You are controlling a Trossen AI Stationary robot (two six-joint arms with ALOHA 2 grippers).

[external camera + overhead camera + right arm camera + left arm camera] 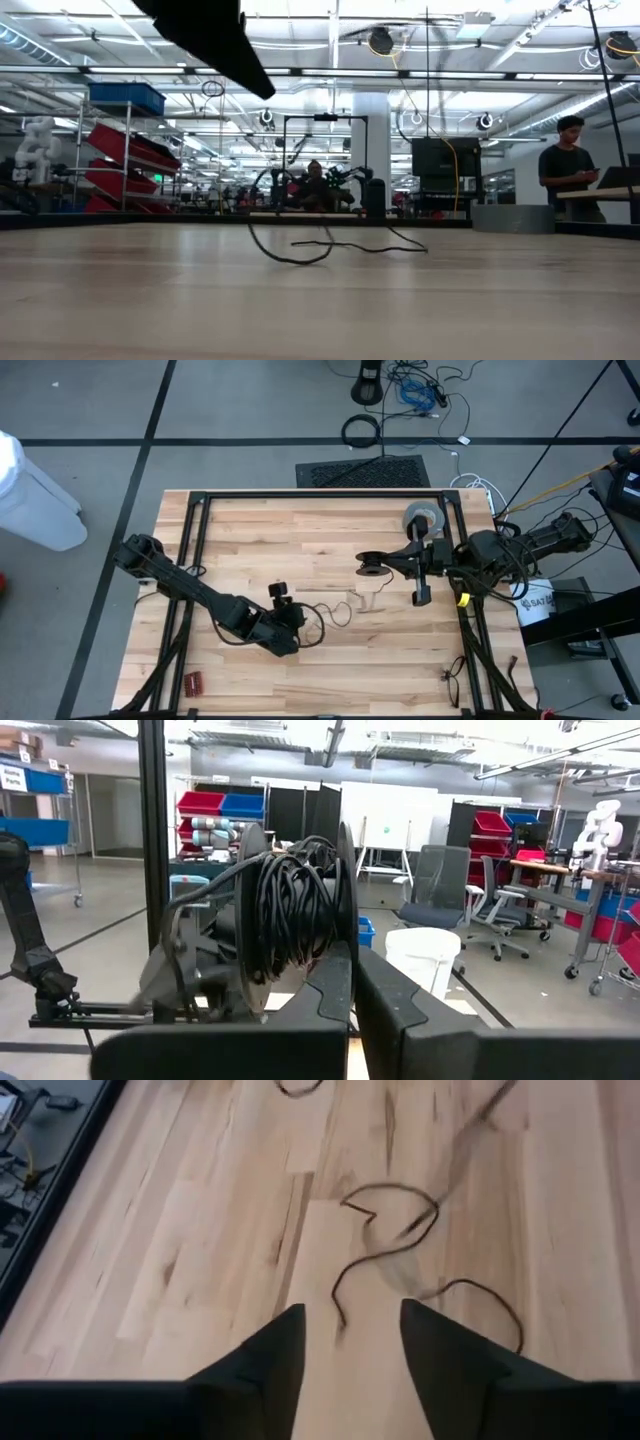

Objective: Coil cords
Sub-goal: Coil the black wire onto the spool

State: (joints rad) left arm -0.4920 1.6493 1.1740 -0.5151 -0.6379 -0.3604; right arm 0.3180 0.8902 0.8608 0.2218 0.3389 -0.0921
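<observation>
The thin black wire (pixel 330 614) lies slack in loose loops on the wooden table; in the low view (pixel 300 250) one loop stands up off the wood. More black wire is wound on a small black spool (pixel 370 565). My left gripper (pixel 300 624) is open well above the table, and the wire's free end (pixel 340 1318) lies on the wood below and ahead of its fingers. My right gripper (pixel 386 567) is shut on the spool (pixel 295 910) above the middle of the table. My right gripper pinches one disc flange of the spool (pixel 346 935) by its edge between its two fingers, coming level from the table's right side. The spool is lifted clear of the table, its wound wire (pixel 290 915) beside the fingers.
A grey tape roll (pixel 425 518) lies at the far right of the table. A small red object (pixel 192 682) and a small dark tangle (pixel 452 678) lie near the front edge. Black frame rails (pixel 320 495) run around the table. A person (pixel 565 160) stands in the room behind.
</observation>
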